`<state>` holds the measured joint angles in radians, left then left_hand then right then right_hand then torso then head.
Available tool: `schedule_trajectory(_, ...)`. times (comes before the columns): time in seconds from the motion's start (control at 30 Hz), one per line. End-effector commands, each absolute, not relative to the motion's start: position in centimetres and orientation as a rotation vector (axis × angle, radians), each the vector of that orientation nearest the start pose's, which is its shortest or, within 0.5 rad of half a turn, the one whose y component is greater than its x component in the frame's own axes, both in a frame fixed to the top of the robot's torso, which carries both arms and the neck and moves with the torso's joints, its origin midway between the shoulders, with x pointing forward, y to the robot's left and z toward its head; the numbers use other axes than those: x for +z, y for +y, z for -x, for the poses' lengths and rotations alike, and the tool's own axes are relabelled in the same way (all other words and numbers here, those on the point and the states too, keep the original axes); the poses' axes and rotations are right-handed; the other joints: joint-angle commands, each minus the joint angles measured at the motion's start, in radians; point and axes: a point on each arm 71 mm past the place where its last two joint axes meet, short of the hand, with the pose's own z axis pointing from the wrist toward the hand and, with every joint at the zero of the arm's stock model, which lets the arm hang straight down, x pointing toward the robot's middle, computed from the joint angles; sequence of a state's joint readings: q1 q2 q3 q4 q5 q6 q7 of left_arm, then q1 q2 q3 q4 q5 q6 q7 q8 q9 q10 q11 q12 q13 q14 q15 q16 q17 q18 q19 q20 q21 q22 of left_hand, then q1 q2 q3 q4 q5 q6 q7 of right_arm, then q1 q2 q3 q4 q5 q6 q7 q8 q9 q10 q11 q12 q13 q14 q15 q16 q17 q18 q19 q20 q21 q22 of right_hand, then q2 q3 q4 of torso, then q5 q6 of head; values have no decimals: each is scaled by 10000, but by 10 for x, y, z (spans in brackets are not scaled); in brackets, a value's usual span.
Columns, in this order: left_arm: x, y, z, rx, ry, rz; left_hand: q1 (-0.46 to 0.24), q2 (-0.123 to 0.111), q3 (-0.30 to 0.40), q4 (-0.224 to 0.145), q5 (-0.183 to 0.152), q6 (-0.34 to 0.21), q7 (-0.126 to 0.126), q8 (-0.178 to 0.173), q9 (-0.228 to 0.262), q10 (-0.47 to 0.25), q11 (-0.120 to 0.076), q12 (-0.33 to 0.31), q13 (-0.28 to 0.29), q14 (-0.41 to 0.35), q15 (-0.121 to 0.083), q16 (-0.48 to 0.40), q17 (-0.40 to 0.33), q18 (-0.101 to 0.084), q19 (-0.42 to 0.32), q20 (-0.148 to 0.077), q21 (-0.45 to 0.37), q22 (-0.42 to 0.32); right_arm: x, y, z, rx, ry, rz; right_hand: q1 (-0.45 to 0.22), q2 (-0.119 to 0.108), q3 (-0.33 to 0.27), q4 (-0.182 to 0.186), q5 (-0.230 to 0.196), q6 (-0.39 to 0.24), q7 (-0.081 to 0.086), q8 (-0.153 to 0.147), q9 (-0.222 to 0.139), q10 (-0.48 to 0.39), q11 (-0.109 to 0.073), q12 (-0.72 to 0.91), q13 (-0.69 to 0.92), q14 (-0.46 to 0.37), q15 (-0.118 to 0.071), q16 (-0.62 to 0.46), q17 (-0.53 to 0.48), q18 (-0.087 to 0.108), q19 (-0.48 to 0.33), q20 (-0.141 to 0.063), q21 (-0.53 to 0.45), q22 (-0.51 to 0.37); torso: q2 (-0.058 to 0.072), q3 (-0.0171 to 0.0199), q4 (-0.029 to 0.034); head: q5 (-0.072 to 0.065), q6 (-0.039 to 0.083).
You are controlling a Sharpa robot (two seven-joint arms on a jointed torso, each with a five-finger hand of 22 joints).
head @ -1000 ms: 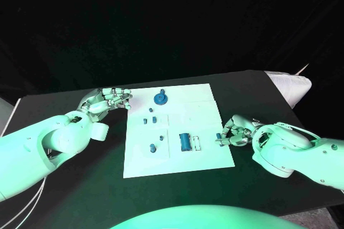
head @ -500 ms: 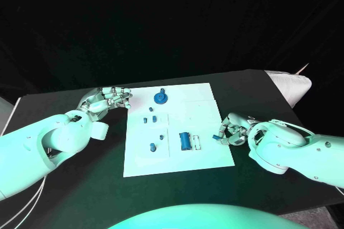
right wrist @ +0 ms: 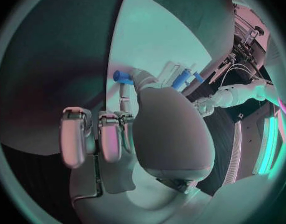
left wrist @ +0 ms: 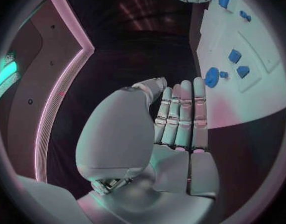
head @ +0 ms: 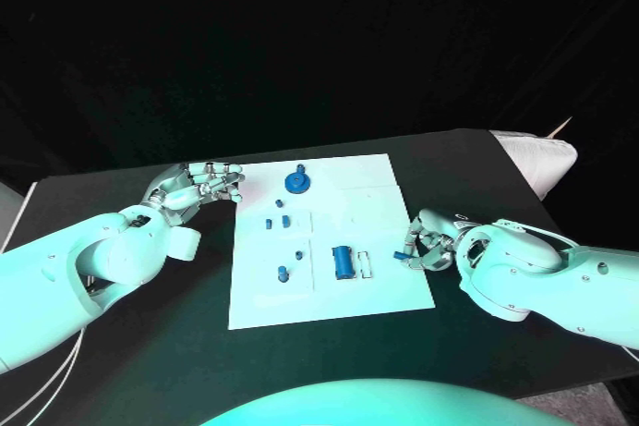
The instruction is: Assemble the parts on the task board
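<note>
The task board (head: 326,292) looks like a thin, matt white sheet or plate, smooth and flat on the table (head: 160,352), whose black top reads as matt and even, with barely any sheen. On the board, the blue cylinder (head: 343,261) looks like smooth plastic with a slight gloss, and so does the round blue part (head: 300,181) at the board's far end. Just off the board's right edge, the right hand (head: 433,244) shows silvery, metallic-looking fingers (right wrist: 74,139) with smooth padded faces; it pinches a small blue piece (right wrist: 122,76), plastic-looking too. Left of the board, the left hand (head: 199,188) has the same satin silver finish. Both forearms are glossy white shells.
</note>
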<state>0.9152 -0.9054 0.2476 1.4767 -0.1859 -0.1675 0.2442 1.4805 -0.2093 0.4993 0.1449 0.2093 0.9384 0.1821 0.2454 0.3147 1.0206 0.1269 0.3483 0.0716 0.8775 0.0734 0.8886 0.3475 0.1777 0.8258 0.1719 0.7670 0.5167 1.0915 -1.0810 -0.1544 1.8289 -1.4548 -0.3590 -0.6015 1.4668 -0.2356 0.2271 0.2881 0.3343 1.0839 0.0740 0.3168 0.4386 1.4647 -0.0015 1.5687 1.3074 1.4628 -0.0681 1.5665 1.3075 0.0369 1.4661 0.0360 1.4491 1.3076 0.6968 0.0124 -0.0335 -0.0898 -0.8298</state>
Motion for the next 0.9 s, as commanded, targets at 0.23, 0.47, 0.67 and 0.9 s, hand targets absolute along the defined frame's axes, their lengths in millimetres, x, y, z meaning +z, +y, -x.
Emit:
schedule_trajectory(0.23, -221, 253, -477, -15239, 15146, 11808, -46, 71, -6, 35, 66, 87, -14, -34, 12, 61, 10, -21, 15, 82, 2, -50, 9, 44, 47, -16, -39, -12, -264, -250, -380, 1975, 20234, -917, -203, -132, 605, -44, 838, 5, -17, 6, -357, 1061, -28, 21, 2634, 1080, -22, 43, 2633, -164, 877, -32, 133, 2317, 1, 8, 0, 15, -12)
schedule_trajectory(0.47, -221, 253, -477, -15223, 15140, 11815, -46, 71, -6, 35, 66, 87, -14, -34, 12, 61, 10, -21, 15, 82, 2, -50, 9, 44, 47, -16, -39, -12, -255, -250, -376, 2827, 19638, -2159, -602, -136, 819, 7, 1011, 85, -64, 78, -322, 1061, -64, 21, 2634, 1080, -46, 43, 2633, -214, 923, -52, 401, 2400, 2, 6, 0, 47, -31)
schedule_trajectory(0.67, -221, 253, -477, -15218, 15137, 11816, -46, 71, -6, 35, 66, 87, -14, -34, 12, 61, 10, -21, 15, 82, 2, -50, 9, 44, 47, -16, -39, -12, -243, -247, -375, 3548, 19320, -3242, -730, -94, 911, -6, 1055, 121, -99, 114, -303, 1061, -93, 21, 2634, 1080, -67, 43, 2633, -234, 940, -68, 505, 2431, 3, 2, -5, 68, -52)
schedule_trajectory(0.9, -220, 253, -477, -15220, 15139, 11813, -46, 71, -6, 35, 66, 87, -14, -34, 12, 61, 10, -21, 15, 82, 2, -50, 9, 44, 47, -16, -39, -12, -239, -239, -376, 4115, 19328, -4225, -896, -57, 1000, 2, 1056, 127, -115, 138, -286, 1061, -111, 21, 2634, 1080, -86, 43, 2633, -239, 946, -86, 534, 2442, 4, -8, 7, 98, -61)
